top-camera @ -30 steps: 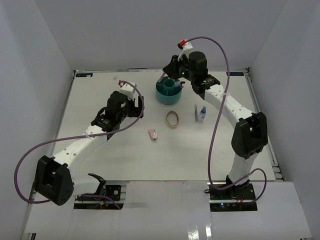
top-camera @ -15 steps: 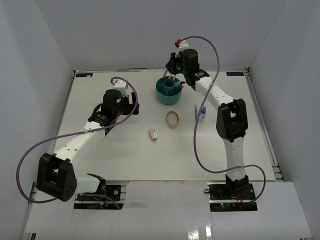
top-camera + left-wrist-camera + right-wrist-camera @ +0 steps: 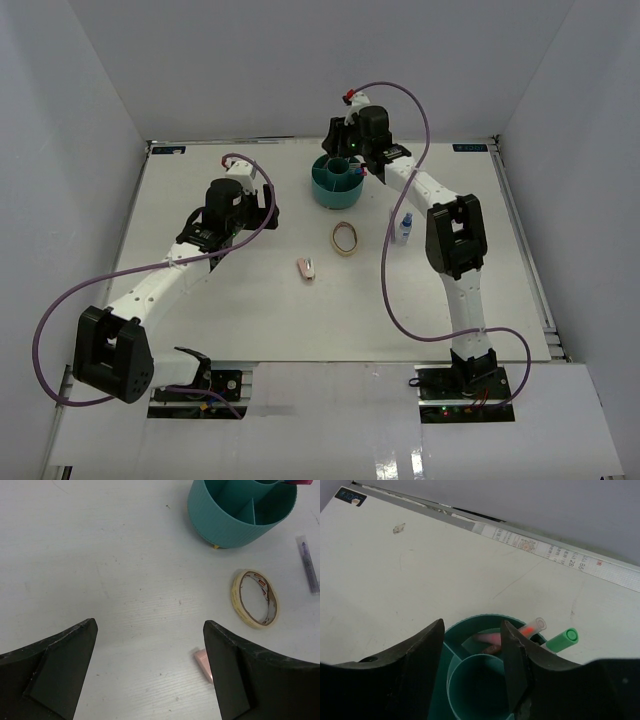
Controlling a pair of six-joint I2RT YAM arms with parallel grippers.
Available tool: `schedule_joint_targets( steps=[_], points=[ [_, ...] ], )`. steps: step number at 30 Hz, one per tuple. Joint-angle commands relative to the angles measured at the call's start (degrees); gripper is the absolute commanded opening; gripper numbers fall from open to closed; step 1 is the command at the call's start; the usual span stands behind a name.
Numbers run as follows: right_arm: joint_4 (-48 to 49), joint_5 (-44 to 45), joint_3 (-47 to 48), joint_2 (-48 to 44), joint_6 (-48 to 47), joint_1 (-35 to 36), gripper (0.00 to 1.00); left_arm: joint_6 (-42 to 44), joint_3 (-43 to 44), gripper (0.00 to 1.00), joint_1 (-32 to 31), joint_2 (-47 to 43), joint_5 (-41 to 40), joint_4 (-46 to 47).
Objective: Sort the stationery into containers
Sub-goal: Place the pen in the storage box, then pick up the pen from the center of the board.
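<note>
**Over the organizer: right claw released, four items unsorted**

At upper centre of the overhead view, the right gripper (image 3: 340,152) hung directly above the far rim of the teal organizer (image 3: 330,196). Its wrist view showed the jaws spread, with nothing pinched between them. Beneath the gap, in the far ring compartment, lay a blurred pink item (image 3: 487,639), probably a pen. The blur suggested it was dropping or settling, though this could not be confirmed. An orange-tipped pen (image 3: 533,627) and a green-capped pen (image 3: 564,639) stood in the ring at the right of that frame, their tops above the rim. Whether they shared one compartment could not be told. Positioning the claw over the ring, rather than the centre well, was judged consistent with grouping pens together.

Left of centre in the overhead view, the left gripper (image 3: 262,203) hovered well above the bare table (image 3: 100,555), jaws wide and empty. This stand-off was judged sensible, as it kept clear of the right arm at the organizer.

Four items lay loose, none touching the organizer:
- a tan tape roll (image 3: 346,237), flat, below the organizer
- a small pink stapler (image 3: 306,268), lower left of the roll
- a blue-capped bottle (image 3: 404,229), upright, to the right
- a thin pen (image 3: 392,224), just beside the bottle

Sorting was judged to be partly complete.
</note>
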Motion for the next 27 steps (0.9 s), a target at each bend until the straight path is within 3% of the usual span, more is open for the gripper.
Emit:
schedule_joint_targets(
  steps=[1, 4, 11, 17, 27],
  points=[
    [1.0, 0.2, -0.6, -4.9, -1.7, -0.1, 0.57, 0.2, 1.7, 0.98, -0.1, -1.6, 1.2, -0.1],
    [0.3, 3.1, -3.2, -9.8, -2.7, -0.1, 0.62, 0.2, 1.9, 0.98, -0.1, -1.8, 2.1, -0.1],
    [-6.2, 13.9, -16.4, -23.1, -3.3, -0.1, 0.64, -0.2, 2.0, 0.98, -0.1, -1.8, 3.0, -0.3],
    [-17.8, 19.0, -24.2, -28.9, -1.6, -0.1, 0.63, -0.8, 2.0, 0.98, -0.1, -1.4, 4.3, -0.4],
    [-10.3, 20.1, -45.1, -34.3, 3.1, 0.3, 0.58, -1.1, 2.1, 0.98, -0.1, -0.9, 4.6, -0.7]
  ],
)
